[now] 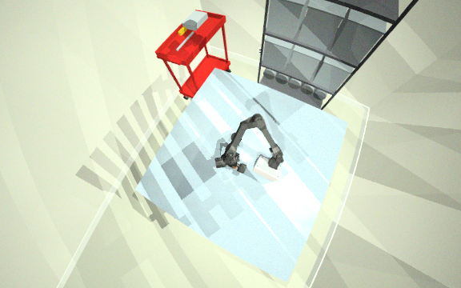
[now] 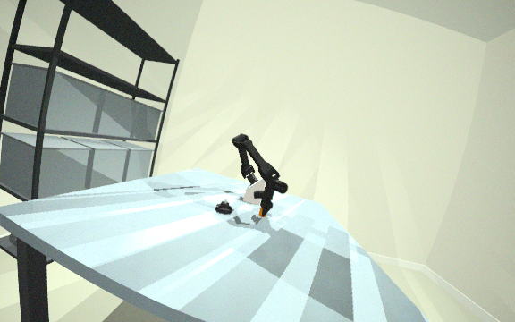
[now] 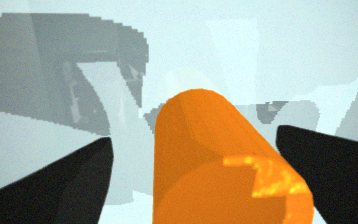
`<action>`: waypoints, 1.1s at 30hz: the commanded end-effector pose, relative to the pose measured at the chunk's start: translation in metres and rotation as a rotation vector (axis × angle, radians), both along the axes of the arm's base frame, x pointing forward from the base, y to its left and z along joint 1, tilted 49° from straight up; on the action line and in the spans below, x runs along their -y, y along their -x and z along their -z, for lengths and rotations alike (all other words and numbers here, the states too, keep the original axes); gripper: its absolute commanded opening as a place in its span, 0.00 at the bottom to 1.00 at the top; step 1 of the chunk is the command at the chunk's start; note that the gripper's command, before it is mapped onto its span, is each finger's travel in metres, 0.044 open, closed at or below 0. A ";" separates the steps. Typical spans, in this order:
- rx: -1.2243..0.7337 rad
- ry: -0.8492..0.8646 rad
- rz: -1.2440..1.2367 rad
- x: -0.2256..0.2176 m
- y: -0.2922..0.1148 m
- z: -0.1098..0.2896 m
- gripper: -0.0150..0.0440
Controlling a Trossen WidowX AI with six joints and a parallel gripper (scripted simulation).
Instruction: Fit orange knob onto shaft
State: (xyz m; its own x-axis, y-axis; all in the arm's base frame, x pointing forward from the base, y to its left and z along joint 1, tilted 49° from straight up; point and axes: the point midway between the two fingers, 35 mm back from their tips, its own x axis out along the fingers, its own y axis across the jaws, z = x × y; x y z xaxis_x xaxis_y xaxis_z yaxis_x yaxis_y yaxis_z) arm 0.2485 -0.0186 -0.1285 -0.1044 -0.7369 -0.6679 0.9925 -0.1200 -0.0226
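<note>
The orange knob (image 3: 220, 160) stands upright on the pale blue table top, a plain cylinder seen from above, with its hole hidden underneath. It also shows as a small orange spot in the overhead view (image 1: 235, 170) and in the side view (image 2: 263, 211). My gripper (image 3: 196, 140) is low over the table with one black finger on each side of the knob. It is open, and a clear gap shows on the left side. The round dark pedestal (image 2: 223, 207) with its shaft stands on the table to the left of the knob, apart from it.
The arm's white base block (image 1: 268, 170) sits on the table close beside the knob. A red cart (image 1: 192, 48) and a tall dark shelf unit (image 1: 318, 44) stand off the table at its far side.
</note>
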 end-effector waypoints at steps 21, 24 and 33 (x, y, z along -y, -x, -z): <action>-0.007 -0.006 -0.008 -0.034 -0.011 -0.026 0.25; -0.007 -0.010 -0.010 -0.052 -0.014 -0.040 0.25; -0.009 -0.004 -0.007 -0.101 -0.013 -0.089 0.25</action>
State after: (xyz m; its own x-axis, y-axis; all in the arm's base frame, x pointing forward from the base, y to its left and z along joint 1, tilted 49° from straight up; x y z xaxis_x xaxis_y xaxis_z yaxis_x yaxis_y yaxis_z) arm 0.2602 0.0658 -0.0554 -0.1148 -0.7397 -0.6631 0.9927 -0.1100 -0.0491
